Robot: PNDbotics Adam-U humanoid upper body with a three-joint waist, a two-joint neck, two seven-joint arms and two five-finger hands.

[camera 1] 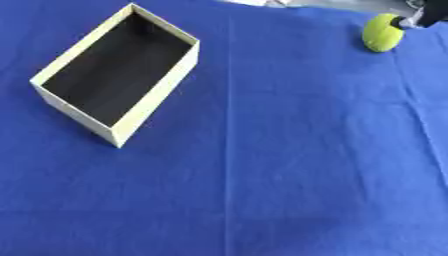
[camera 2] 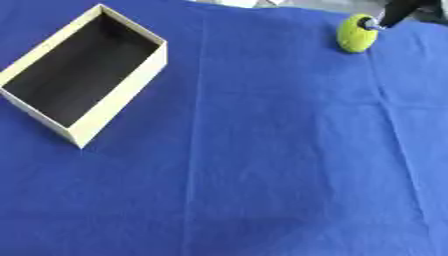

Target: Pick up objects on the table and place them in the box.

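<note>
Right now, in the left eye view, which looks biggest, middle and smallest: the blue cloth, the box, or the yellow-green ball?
1. Blue cloth, covering nearly the whole picture.
2. Box, open and dark inside.
3. Yellow-green ball, far back, so it may look smaller than it is.

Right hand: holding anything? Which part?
Cannot be told. A fingertip of the right hand meets the upper right side of the yellow-green ball at the far edge; the rest is out of view. The box holds nothing.
</note>
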